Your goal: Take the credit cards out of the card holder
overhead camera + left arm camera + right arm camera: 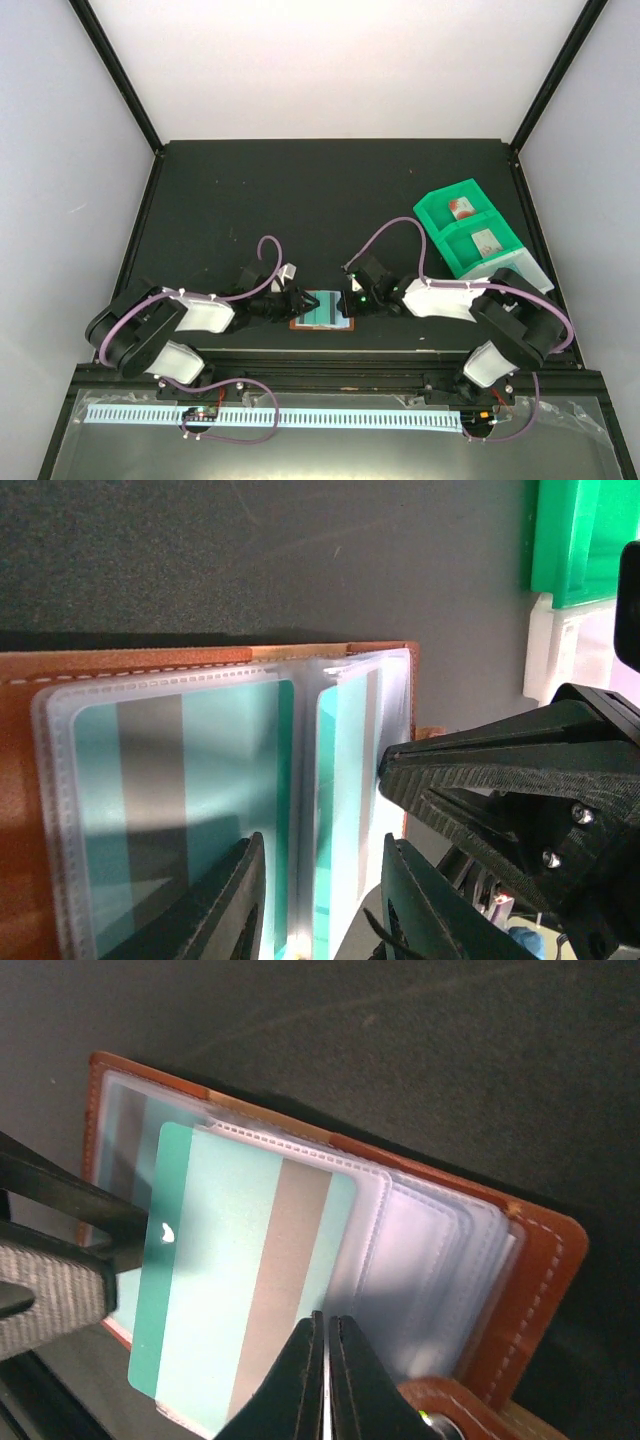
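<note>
Right gripper point(325, 1360) is pinching a teal, grey-striped plastic card point(240, 1280) inside the brown leather card holder point(545, 1260); left gripper point(322, 865) is gaping.

Inspection found no legible text, number, brand or label in any view. The teal card point(240, 1280) standing partly out of the card holder point(540, 1260) bore only plain teal and grey bands, with one small white fleck near its edge, too small to identify. The white card point(462, 208) in the green tray point(437, 215) carried a red mark, too small to read. The pale strip point(300, 416) along the near edge showed a row of fine ticks; any figures on it could not be made out.
</note>
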`<action>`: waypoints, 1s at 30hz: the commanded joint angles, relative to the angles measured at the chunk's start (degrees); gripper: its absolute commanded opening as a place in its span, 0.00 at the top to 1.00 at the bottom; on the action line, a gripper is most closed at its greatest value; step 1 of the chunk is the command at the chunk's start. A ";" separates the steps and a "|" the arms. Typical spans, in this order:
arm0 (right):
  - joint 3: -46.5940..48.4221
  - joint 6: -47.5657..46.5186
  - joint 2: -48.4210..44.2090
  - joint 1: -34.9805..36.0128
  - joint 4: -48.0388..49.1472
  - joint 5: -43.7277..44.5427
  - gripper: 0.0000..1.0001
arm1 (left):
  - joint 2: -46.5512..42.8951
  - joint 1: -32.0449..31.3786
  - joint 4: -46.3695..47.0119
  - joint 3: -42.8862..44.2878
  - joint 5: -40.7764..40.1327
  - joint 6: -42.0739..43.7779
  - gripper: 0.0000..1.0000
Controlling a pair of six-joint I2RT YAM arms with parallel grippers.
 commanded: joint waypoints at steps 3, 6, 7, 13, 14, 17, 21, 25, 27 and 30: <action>-0.45 0.37 2.40 0.26 1.01 0.82 0.94 | 3.31 0.27 3.99 1.30 1.34 -1.09 0.69; -0.89 0.20 2.38 0.25 0.70 1.76 0.94 | 4.13 0.24 5.22 1.31 1.68 -1.36 0.74; -0.97 0.16 2.46 0.27 0.71 1.81 0.94 | 4.31 0.18 5.56 1.31 1.81 -1.42 0.77; -1.11 0.18 2.46 0.28 0.35 2.57 0.94 | 3.69 0.22 5.49 1.09 1.97 -1.01 0.98; -1.18 0.19 2.40 0.27 0.19 2.78 0.94 | 3.41 0.32 4.87 1.05 1.74 -0.63 0.98; -1.27 0.07 2.44 0.27 -0.24 3.59 0.95 | 2.34 0.47 2.98 0.91 1.11 0.46 0.98; -1.31 -0.15 2.97 0.24 -0.40 4.01 0.95 | 1.55 1.07 2.02 0.24 1.11 1.23 0.98; -1.30 -0.33 3.03 0.25 -0.56 4.55 0.96 | 0.68 1.97 1.24 -0.38 1.40 1.93 0.98; -1.32 -0.36 2.97 0.27 -0.71 4.66 0.96 | 0.07 2.42 0.80 -0.73 1.41 2.24 0.98; -1.42 -0.34 3.04 0.25 -0.70 4.88 0.96 | -0.28 2.63 0.53 -1.06 1.49 2.53 0.98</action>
